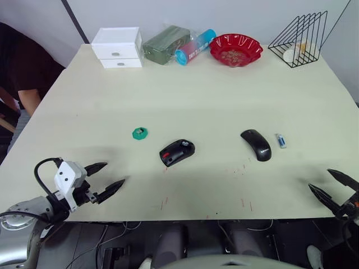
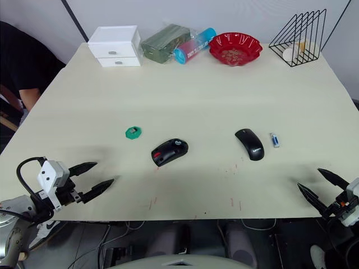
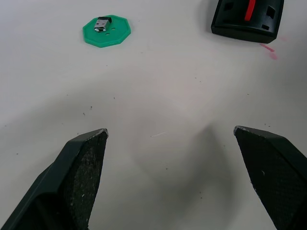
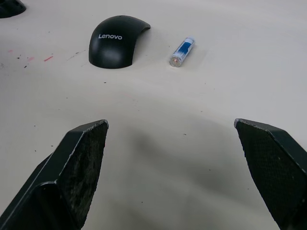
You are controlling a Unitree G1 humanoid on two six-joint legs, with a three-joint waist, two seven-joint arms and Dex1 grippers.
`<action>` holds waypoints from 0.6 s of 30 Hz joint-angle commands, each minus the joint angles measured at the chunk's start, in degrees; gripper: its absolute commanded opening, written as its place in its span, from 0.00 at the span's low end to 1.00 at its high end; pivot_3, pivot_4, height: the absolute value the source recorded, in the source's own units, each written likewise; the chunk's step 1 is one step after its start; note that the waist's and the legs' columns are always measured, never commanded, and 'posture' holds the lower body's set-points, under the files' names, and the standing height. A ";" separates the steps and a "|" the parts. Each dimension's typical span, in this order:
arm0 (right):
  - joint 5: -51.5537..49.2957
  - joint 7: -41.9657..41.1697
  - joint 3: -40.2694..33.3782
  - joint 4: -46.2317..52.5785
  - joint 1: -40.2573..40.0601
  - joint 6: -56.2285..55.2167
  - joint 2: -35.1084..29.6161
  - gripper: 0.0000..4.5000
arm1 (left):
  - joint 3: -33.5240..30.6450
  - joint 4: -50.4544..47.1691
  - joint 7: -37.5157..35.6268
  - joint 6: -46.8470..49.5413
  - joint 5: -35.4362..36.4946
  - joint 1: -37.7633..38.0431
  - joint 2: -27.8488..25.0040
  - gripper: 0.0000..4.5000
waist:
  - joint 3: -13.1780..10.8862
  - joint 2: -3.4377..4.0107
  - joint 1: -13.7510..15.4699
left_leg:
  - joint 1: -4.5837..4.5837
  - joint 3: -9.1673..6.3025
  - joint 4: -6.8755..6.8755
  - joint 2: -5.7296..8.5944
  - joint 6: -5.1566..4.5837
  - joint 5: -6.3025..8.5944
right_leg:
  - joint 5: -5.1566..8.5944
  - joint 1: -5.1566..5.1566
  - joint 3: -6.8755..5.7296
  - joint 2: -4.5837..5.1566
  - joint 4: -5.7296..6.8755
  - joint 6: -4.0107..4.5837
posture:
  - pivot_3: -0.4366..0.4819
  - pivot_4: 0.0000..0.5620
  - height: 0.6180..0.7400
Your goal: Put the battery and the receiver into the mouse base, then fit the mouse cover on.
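Along the far edge of the table point(image 1: 224, 95) stand a white drawer box point(image 1: 117, 47) near the far left corner, a green packet point(image 1: 165, 43), a blue and pink tube point(image 1: 194, 46), a red scalloped dish point(image 1: 236, 49), and a black wire rack point(image 1: 300, 38) near the far right corner. A green disc point(image 1: 139, 133) lies left of the table's middle. A person in dark clothing point(image 1: 22, 70) sits beyond the left edge.
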State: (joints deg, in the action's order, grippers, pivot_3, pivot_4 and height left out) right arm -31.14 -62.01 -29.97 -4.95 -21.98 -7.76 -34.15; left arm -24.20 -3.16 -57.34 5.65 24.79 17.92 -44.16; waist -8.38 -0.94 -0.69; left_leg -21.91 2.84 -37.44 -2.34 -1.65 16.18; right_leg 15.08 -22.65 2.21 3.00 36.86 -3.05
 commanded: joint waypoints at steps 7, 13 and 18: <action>-0.74 0.83 -0.84 4.03 -0.30 2.07 -0.80 0.99 | -2.50 -0.16 0.21 -1.11 0.22 -0.32 -0.38 1.00 | 0.00 -0.01 0.00 | 0.01 0.01 -0.01 0.00 0.00 0.00 | 0.00 0.00 0.01 -0.02 0.03 -0.01 | 0.48 0.27 1.00; -0.52 1.49 -0.70 5.31 0.03 3.18 -0.97 0.99 | -2.24 -0.45 0.57 -1.25 0.01 -0.28 -0.20 1.00 | 0.00 -0.01 0.01 | 0.02 0.01 -0.02 0.02 0.00 0.00 | -0.01 0.00 0.02 -0.03 0.06 -0.01 | 0.48 0.27 1.00; 0.37 2.04 0.01 6.53 0.48 3.84 -1.12 0.99 | -1.77 -0.77 0.79 -2.35 -0.53 -0.09 0.13 1.00 | 0.01 -0.02 0.00 | 0.03 0.01 -0.04 0.02 0.00 0.00 | -0.01 0.00 0.03 -0.04 0.09 -0.01 | 0.48 0.27 1.00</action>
State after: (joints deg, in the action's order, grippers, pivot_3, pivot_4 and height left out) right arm -30.54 -60.15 -29.58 -0.21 -21.44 -3.89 -34.53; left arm -24.31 -3.00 -56.55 4.82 24.58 17.74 -43.94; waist -8.37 -0.97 -0.69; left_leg -21.88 2.85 -37.49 -2.32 -1.64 16.17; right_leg 15.07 -22.64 2.24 2.96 36.95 -3.07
